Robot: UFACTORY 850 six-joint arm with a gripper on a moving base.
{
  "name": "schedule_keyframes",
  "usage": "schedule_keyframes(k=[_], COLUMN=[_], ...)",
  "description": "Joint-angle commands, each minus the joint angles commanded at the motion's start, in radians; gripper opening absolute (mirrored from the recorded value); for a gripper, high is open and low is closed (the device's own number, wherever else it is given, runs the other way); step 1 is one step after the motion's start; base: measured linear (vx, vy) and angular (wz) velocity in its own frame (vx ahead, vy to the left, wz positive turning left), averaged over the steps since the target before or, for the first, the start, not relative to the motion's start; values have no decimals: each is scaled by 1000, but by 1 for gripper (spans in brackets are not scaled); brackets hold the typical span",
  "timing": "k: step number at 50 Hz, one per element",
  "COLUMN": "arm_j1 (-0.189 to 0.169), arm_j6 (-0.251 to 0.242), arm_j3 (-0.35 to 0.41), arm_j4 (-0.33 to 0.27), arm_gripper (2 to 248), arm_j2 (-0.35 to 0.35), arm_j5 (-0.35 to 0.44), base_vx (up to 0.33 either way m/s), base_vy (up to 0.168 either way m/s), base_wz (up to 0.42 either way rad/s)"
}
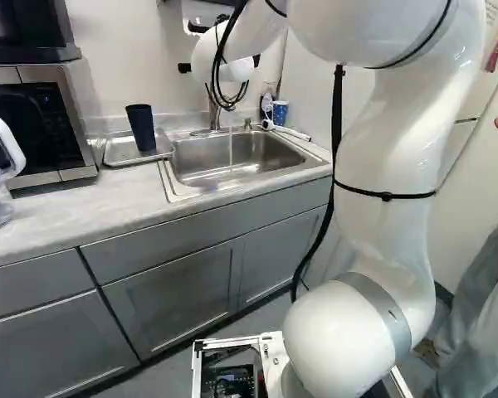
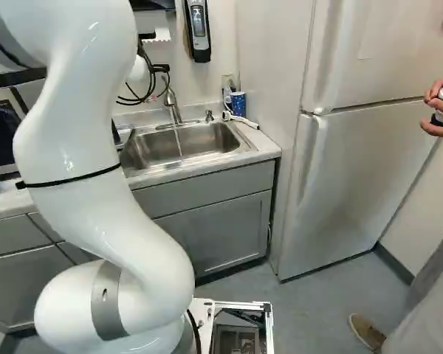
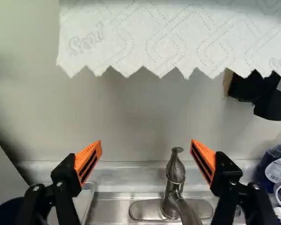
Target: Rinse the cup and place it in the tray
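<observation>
Cup (image 1: 141, 127), one: dark blue, tall, flaring toward the mouth. Stood upright on the tray (image 1: 109, 157), about the middle, slightly toward the sink side. Whether rinsed, could not be told.

Tray, one: shallow, metallic, on the counter (image 1: 75, 207) just beside the left rim of the sink (image 1: 177, 184), toward the wall.

Faucet (image 3: 175, 176), one: at the sink's back edge, running, a thin stream of water (image 1: 231, 151) falling into the basin.

Second cup (image 1: 280, 113), patterned blue: near the sink's far right corner.

Handling, judged: cup probably light, of stiff plastic, unlikely to shatter, slick if wet. Best hold lay around the upper body, below the rim, pads on opposite sides; a low hold risked scraping the tray, and a hard squeeze might have made the tapered wall slip.

Arm (image 1: 390, 153), one, white: rose from its base joint, bent high, and reached forward over the counter, its wrist (image 1: 224, 58) above the sink. Gripper (image 3: 146, 141) pointed at the back wall, roughly level, below a paper towel (image 3: 173, 37); fingers spread wide, orange pads (image 3: 88, 161) well apart, nothing pinched. Faucet stood ahead, seen through the gap.

Remaining, judged: shutting off the water, if the rinse was complete; knocking the faucet was the chief hazard.
</observation>
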Motion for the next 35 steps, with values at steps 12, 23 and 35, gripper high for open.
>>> schedule_keyframes(k=[12,23,35], arm_j1=[-2,2,3], arm_j6=[0,0,0], arm_j3=[-63,-98,-99], arm_j4=[0,0,0], arm_gripper=[247,247,247], arm_j2=[-54,-84,-85], arm_j5=[0,0,0], base_vx=[0,0,0], base_vy=[0,0,0], base_wz=[0,0,0])
